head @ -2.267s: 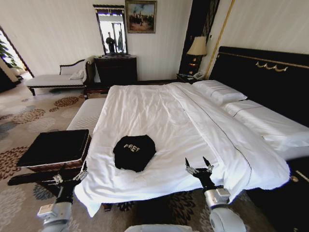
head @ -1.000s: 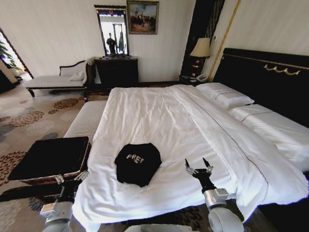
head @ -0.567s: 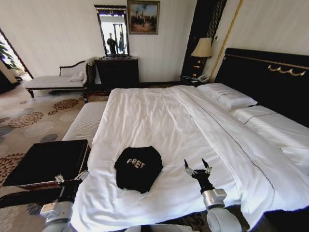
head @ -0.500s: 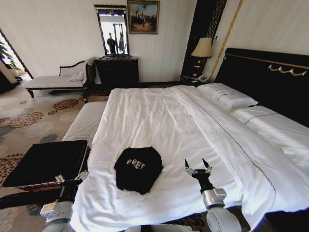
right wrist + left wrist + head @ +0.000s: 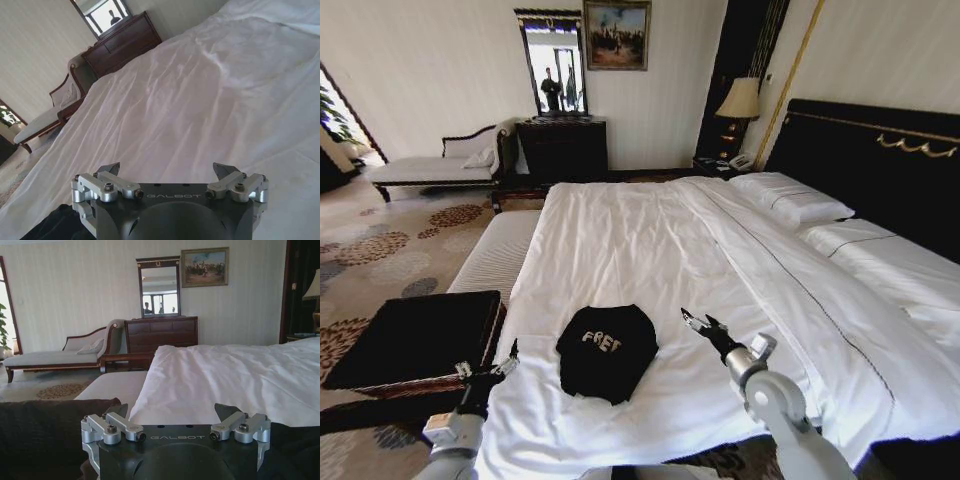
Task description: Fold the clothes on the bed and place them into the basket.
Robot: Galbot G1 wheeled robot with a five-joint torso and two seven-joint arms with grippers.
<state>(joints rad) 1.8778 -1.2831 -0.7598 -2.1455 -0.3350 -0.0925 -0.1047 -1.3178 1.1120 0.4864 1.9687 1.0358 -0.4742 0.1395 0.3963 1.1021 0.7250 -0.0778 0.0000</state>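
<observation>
A black T-shirt (image 5: 606,351) with white lettering lies spread out flat on the white duvet of a large bed (image 5: 650,240), near the foot edge closest to the robot. The right gripper (image 5: 698,326) hangs low over the duvet just beside the shirt, on its right, fingers spread wide and holding nothing; from the right wrist, the two finger tips (image 5: 226,171) stand well apart above rumpled white linen, and a corner of black fabric (image 5: 55,225) shows at the lower edge. The left gripper (image 5: 500,362) sits at the bed's near left corner, between the mattress edge and the basket (image 5: 415,335), also wide and empty. In the left wrist view its fingers (image 5: 116,411) frame the duvet ahead.

The wicker basket with its black lining stands on the near end of a bench to the left of the bed, apart from the shirt. Beyond it, the striped white bench (image 5: 500,250) runs along the bed's left side. A dark dresser (image 5: 560,145) with a mirror (image 5: 553,65), a chaise longue (image 5: 435,165) and a lit lamp (image 5: 738,100) line the far wall, beside the tall black headboard (image 5: 870,165).
</observation>
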